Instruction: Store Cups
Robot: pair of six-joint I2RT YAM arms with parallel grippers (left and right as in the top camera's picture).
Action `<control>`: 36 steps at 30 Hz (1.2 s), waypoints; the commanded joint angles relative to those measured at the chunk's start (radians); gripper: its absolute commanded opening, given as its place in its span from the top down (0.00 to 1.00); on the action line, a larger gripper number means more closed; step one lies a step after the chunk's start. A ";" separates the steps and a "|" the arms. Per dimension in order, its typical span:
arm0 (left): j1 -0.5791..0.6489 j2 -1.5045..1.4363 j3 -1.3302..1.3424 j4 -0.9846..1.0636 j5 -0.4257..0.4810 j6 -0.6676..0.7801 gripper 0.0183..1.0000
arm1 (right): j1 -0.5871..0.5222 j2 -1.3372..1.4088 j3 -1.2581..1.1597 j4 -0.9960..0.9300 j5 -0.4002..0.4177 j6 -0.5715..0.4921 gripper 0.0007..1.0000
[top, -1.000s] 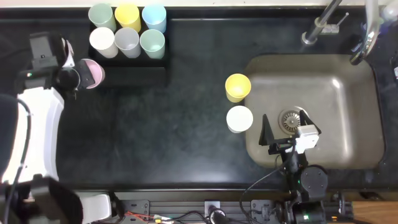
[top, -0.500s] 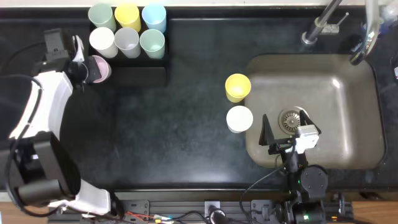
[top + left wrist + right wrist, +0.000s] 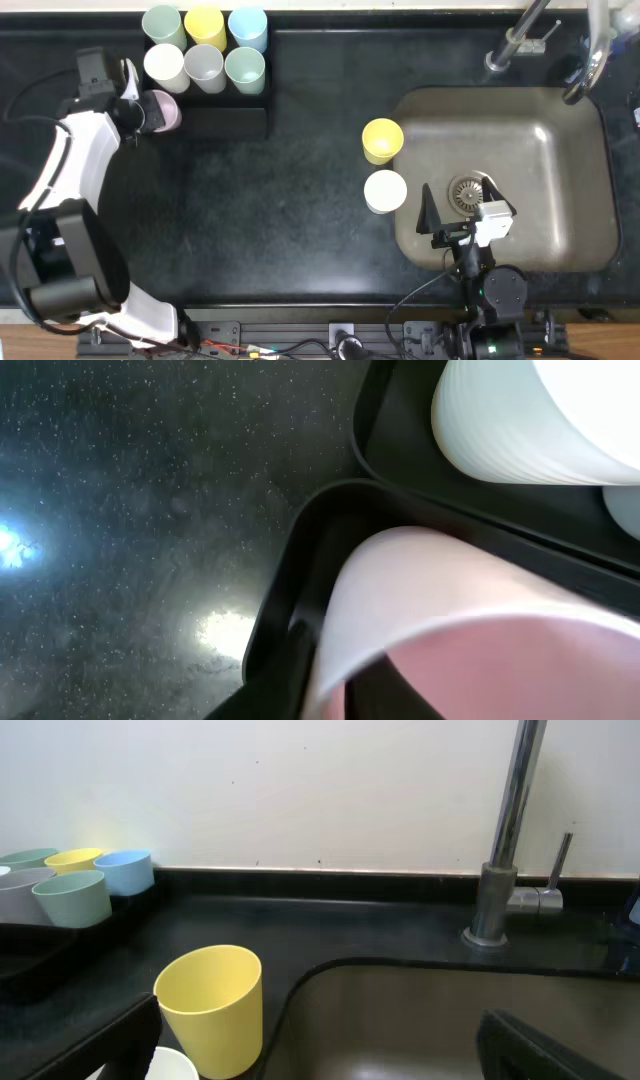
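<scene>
Black speckled tabletop (image 3: 280, 200), steel sink (image 3: 560, 150) at right. Left claw (image 3: 140, 110) releases pale pink plastic cup (image 3: 162, 110), tilted over near-left edge of black cup tray (image 3: 230, 122), far left. Right claw (image 3: 458, 205) wide, over sink. Yellow plastic cup (image 3: 382, 140) and white plastic cup (image 3: 385, 190) just beside sink's left rim, well apart from tray.

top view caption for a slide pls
Left gripper releases pale pink plastic cup at black plastic tray; yellow cup and white cup stand beside steel sink

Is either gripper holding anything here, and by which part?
The left gripper is letting go of the pink cup at its rim end; exact contact is hidden. The right gripper is open and empty.
</scene>
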 commanded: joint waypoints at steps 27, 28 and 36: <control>-0.592 -0.340 0.139 0.058 -0.006 -0.262 0.16 | 0.002 -0.010 -0.013 0.005 0.004 0.003 0.00; -0.632 -0.305 0.164 0.056 -0.005 -0.288 0.16 | 0.002 -0.010 -0.013 0.005 0.004 0.003 0.00; -0.877 -0.029 0.358 -0.105 0.011 -0.445 0.16 | 0.002 -0.010 -0.013 0.005 0.004 0.003 0.00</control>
